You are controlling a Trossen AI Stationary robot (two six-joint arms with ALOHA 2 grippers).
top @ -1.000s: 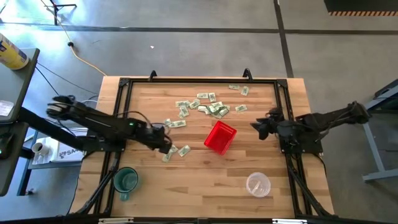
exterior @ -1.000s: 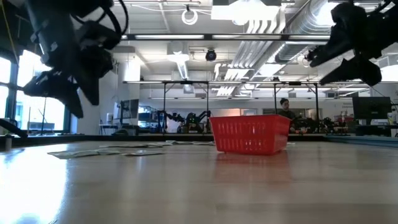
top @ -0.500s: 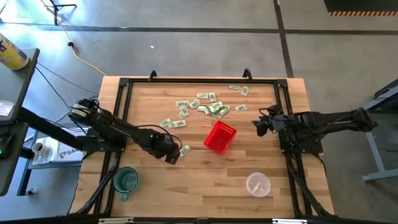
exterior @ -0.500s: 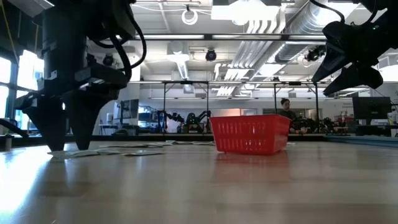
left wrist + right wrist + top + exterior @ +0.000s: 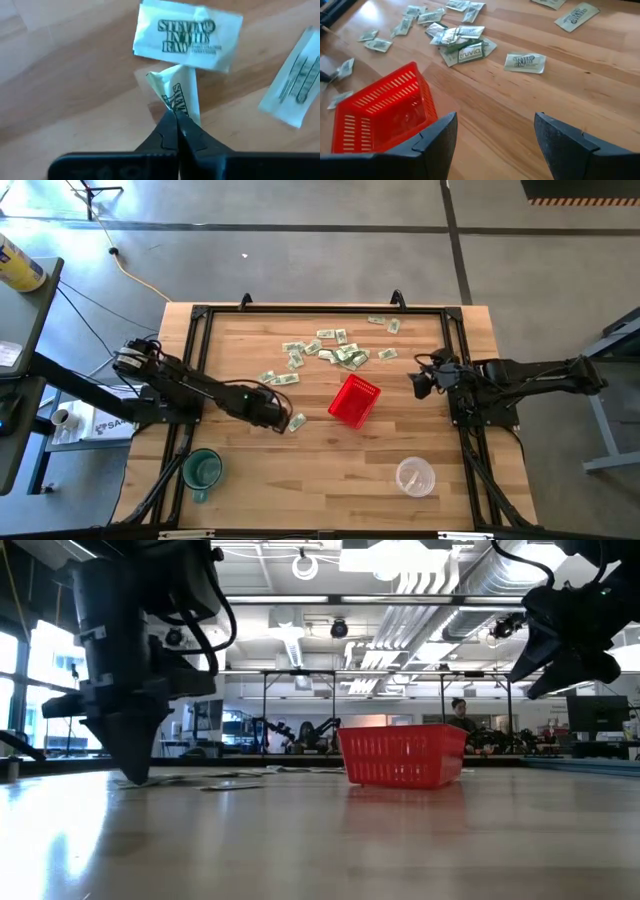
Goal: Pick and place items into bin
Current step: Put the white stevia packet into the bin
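Note:
Small pale-green-and-white paper packets, the items, lie scattered on the wooden table, most in a loose pile at the far middle. The red basket stands in the middle of the table, right of my left gripper. My left gripper points down at the table and is shut on one packet. Two more packets lie flat just beyond it. My right gripper hangs open above the table, right of the basket, with nothing between its fingers. My left gripper pinches one end of the packet between its two fingertips, coming from above and pointing steeply down. The paper is creased up where the fingers meet. The packet's other end lies on the table.
A green mug stands near the front left corner and a clear plastic cup near the front right. A black frame runs along the table's edges. Bare wood lies between the basket and the front edge.
My left gripper has come down to the table, tipping steeper. It stood open over a packet half a second ago and has now shut on it. The packet's held end is creased up. My right arm has swung slightly.

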